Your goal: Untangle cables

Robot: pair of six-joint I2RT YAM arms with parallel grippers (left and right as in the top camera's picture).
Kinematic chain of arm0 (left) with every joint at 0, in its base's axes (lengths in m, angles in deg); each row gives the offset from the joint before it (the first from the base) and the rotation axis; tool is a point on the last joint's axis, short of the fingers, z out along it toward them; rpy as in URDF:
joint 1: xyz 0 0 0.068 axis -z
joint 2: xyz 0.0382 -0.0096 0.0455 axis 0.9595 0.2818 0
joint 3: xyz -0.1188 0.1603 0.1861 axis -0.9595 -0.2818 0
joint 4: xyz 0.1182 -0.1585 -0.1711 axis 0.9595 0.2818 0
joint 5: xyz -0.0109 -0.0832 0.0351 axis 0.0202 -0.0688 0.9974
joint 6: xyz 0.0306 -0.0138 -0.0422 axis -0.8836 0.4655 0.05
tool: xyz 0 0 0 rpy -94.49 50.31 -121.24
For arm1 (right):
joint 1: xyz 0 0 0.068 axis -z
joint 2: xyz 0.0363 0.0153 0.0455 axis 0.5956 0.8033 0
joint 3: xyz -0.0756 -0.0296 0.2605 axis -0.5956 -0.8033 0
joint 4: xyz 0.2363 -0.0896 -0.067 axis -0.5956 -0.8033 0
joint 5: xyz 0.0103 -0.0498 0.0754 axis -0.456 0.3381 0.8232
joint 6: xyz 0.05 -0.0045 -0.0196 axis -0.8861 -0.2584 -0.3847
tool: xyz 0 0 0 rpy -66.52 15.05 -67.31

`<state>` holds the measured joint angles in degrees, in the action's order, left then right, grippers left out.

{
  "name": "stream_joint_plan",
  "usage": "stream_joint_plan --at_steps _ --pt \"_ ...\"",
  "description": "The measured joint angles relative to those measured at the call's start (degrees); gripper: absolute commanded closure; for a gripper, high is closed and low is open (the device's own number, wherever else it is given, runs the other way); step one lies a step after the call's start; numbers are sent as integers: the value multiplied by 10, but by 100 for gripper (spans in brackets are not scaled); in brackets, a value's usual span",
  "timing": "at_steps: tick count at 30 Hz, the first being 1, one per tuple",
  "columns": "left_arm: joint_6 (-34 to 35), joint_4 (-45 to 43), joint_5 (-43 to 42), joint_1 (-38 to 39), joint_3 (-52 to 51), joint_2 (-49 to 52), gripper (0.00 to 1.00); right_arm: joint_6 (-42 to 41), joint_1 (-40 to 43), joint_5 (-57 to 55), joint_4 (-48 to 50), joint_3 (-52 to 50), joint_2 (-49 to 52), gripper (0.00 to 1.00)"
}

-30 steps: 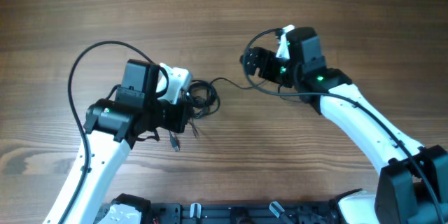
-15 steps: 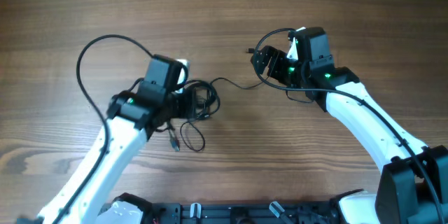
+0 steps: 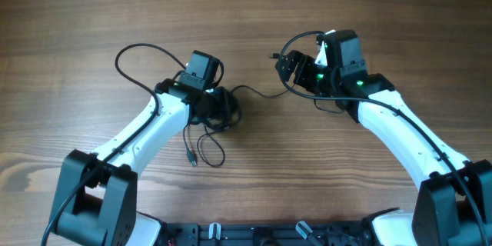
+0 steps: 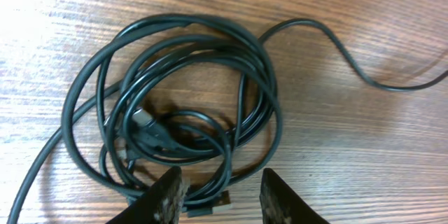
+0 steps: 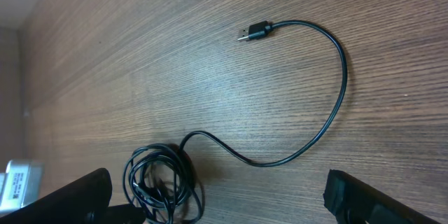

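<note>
Wooden worktop [image 3: 77, 15] under both arms. Left pincer [image 4: 220, 182] is spread and sits low over the cables [image 4: 161, 140], a coiled black bundle near mid-worktop; contact with the cords can't be told. Right pincer [image 5: 218, 178] is spread wide and grips nothing. One loose strand runs from the bundle to a small plug [image 5: 253, 31] lying flat.

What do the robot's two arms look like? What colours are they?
Both arms are long white tubes with chunky black joints: the left arm and the right arm. A thick black cable loops out from the left one. Little green lights glow on the right one. The fingers of the left gripper are dark with pale speckles.
</note>
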<state>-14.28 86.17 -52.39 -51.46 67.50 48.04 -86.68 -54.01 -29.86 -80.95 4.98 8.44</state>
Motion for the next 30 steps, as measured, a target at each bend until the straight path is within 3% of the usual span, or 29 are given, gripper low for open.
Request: stream_joint_plan --at_steps 6,10,14,19,21,24,30 --pt "26 -47 -5 9 0 48 55 0 0 0 0 0 0 0" --pt "36 -69 -7 38 0 81 66 0 0 0 0 0 0 0" --pt "38 -85 -3 48 1 94 96 0 0 0 -3 0 0 0" --pt "24 -80 -7 47 7 98 96 0 0 0 -22 0 0 0" --pt "11 -38 -10 37 17 90 96 0 0 0 -23 0 0 6" --pt "-8 16 -10 10 59 13 96 -2 0 0 -24 0 0 6" --pt "-14 -1 -3 6 100 -200 96 37 0 65 -16 0 0 18"
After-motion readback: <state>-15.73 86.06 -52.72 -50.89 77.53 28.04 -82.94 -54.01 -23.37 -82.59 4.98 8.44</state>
